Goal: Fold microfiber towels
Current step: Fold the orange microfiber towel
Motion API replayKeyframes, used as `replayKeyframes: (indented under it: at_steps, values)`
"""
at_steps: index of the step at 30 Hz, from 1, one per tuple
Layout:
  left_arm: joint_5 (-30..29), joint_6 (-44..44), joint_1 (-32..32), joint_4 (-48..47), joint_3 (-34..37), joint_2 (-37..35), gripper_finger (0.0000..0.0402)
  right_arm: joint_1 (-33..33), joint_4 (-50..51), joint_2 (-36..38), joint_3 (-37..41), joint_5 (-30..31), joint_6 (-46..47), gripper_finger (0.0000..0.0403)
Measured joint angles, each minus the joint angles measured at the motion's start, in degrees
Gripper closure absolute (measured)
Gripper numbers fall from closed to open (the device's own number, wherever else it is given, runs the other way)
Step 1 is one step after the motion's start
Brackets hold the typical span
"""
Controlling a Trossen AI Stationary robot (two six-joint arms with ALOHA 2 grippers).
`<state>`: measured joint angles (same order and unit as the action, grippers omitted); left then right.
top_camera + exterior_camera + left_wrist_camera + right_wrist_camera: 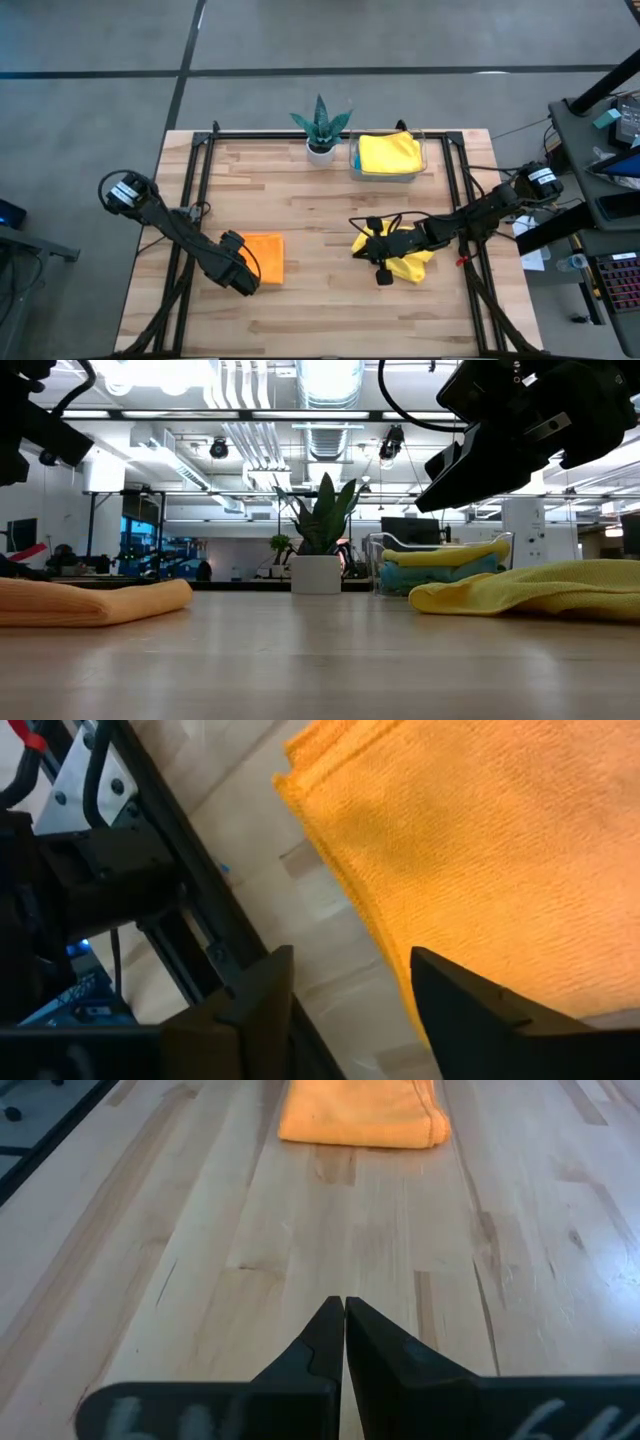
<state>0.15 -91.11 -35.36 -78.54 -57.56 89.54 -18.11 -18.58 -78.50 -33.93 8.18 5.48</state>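
- My left gripper [243, 280] sits at the left edge of the orange towel [264, 257], on the left half of the wooden table [320, 320].
- In my left wrist view the two fingers [255, 1010] stand apart, with bare wood between them. The orange towel [480, 850] lies just beside one finger, and I hold nothing.
- The orange towel looks folded. It lies flat as a neat, thick pad, and I can see stacked edges along one side.
- My right gripper [380, 245] is over the loose yellow towel [405, 262], on the right half of the table.
- In my right wrist view the fingers [345, 1350] are pressed together with nothing between them.
- From table height, the yellow towel [530, 588] lies in a low, bumpy heap. It is not folded yet, I think.
- This is what matters most: the yellow towel lies right under my right arm, and well apart from my left one. So my right gripper is the nearer one to take it.
- The heap runs longer across the table than front to back. I would guess a grab at one end works best.
- At the back, the clear plastic tray [422, 165] holds folded towels, with a yellow one [388, 152] on top and a blue one [440, 572] under it.
- A potted plant [321, 128] stands just beside the tray.
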Motion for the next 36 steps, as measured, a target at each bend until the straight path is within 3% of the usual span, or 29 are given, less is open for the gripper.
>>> replayKeyframes:
  at_steps: [7, 12, 16, 21, 25, 30, 36]
  values:
    - [2.7, 3.3, 0.0, -0.3, -1.3, -0.4, 0.019, 0.0, 0.0, 0.0, 0.0, 0.0, -0.1, 0.0394]
    - [2.6, 16.6, -0.4, 6.9, -3.0, -1.2, 0.0201, 0.0, 0.0, 0.0, 0.0, 0.0, -0.1, 0.0394]
    - [1.3, 21.9, -0.4, 15.8, -1.3, -1.4, 0.0236, 0.0, -0.2, 0.0, 0.3, 0.0, 0.0, 0.0394]
    - [1.1, 22.4, -0.4, 18.4, 2.2, -0.8, 0.03, 0.0, -0.2, 0.0, 0.5, 0.0, 0.4, 0.0394]
    - [-5.0, 22.5, -0.4, 22.2, 4.9, -0.8, 0.035, 0.0, -0.6, 0.0, 0.5, 0.6, 1.4, 0.0394]
    - [-11.8, 25.1, 0.1, 36.9, 8.2, -0.8, 0.0394, 0.0, -0.9, 0.0, 0.5, 1.1, 1.4, 0.0394]
    - [-17.7, 28.6, 1.9, 58.9, 13.9, -0.7, 0.0399, 0.0, -1.9, 0.0, 0.5, 1.0, 1.1, 0.0394]
